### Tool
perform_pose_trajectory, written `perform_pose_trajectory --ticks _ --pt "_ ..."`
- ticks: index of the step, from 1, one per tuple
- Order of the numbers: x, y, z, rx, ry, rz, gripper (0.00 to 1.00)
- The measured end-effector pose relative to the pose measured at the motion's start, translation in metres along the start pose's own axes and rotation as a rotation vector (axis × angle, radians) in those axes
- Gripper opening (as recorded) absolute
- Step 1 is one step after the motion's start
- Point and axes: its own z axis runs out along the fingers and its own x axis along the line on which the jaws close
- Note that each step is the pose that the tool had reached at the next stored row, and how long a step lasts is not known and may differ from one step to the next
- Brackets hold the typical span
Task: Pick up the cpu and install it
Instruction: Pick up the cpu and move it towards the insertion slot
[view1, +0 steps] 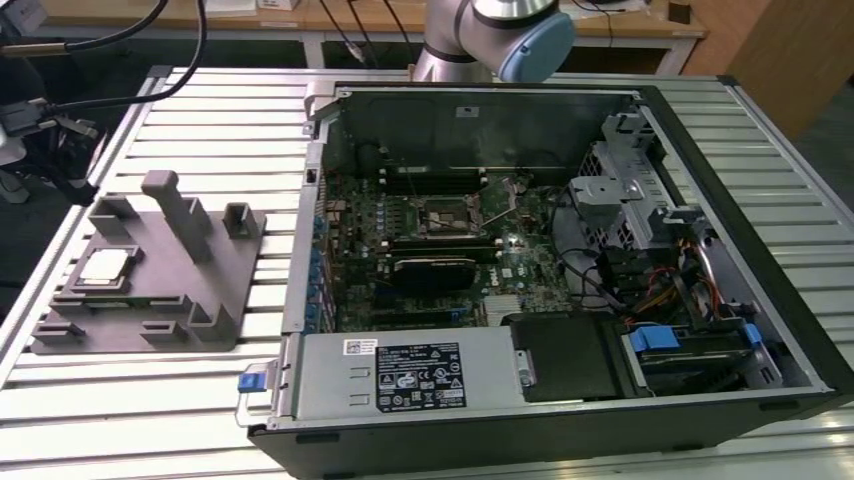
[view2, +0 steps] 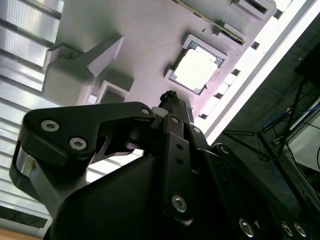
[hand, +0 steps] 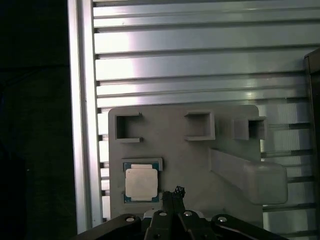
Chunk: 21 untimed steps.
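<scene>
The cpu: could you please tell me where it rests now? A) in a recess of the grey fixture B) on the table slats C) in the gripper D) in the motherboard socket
A: the cpu sits in a square recess of the grey fixture.

table (view1: 134, 400): slatted metal, glare-lit | behind: wooden desk (view1: 641, 28), hanging cables (view1: 114, 40) | floor (hand: 35, 125): dark
</scene>
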Motion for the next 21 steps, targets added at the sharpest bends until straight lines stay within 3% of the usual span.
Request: perform_pose_trajectory --ticks 13,21 --pt "0.0086 -0.0015 0.0209 0.0096 -0.0008 0.000 0.11" --pt "0.0123 -0.0022 0.0293 0.0375 -0.0028 -0.001 0.11"
